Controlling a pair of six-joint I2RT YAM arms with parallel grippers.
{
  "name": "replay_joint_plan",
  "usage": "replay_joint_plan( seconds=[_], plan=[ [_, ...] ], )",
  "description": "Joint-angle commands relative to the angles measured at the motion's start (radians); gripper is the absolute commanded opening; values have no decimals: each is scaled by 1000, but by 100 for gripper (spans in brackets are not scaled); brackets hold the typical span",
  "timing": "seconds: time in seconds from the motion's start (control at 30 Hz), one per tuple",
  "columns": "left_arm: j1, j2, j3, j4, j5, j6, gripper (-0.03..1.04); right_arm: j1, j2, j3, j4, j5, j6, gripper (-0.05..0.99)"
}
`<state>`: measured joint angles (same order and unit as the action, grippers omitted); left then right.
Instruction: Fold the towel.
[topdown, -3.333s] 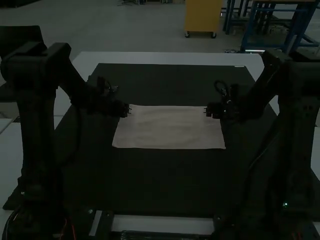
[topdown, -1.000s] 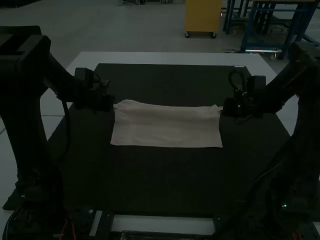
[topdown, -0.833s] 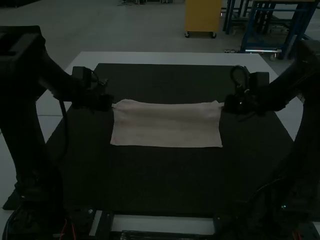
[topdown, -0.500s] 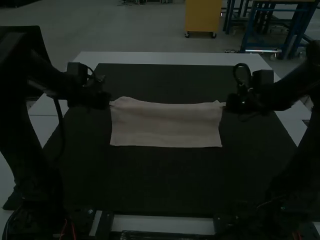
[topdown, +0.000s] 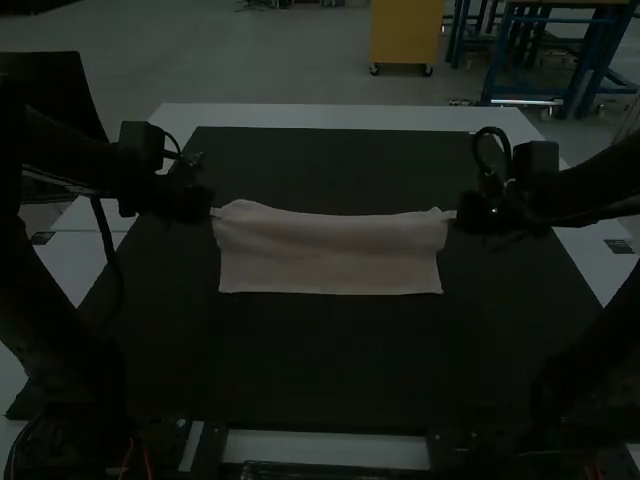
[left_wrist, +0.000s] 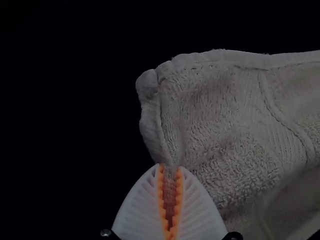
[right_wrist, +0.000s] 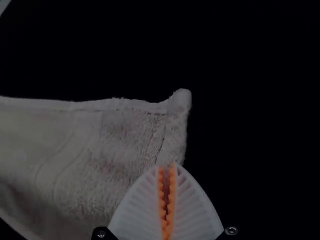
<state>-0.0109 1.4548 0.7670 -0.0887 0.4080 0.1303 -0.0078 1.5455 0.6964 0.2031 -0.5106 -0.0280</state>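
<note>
Dark arms (topdown: 60, 350) have looping cables (topdown: 104, 232) and tapered, ribbed white fingers (left_wrist: 137, 210) with toothed orange pads (left_wrist: 161, 192).

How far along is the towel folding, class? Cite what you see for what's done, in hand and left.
Done: both grips; the left gripper and right gripper each pinch a far corner.
In hand: the towel, far edge between them, near edge on the dark mat.
Left: probably bringing the edges together, then releasing. An earlier fold can't be ruled out.

High cam looked forward-down over table (topdown: 330, 117) from above; wrist cams sat close, each sharing a towel (topdown: 330, 250) end with it.
</note>
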Motion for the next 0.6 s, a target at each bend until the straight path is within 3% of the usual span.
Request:
replay_joint_plan(
  seconds=[0.0,0.57],
  plan=[
    [14,-68,-32,-2,-14,17,2,-23,-55,-20,-5,-19,-9,-2],
    [8,-174,-186,-40,-71,34,2,-20,-55,-92,-13,-20,-32,-2]
  ],
)
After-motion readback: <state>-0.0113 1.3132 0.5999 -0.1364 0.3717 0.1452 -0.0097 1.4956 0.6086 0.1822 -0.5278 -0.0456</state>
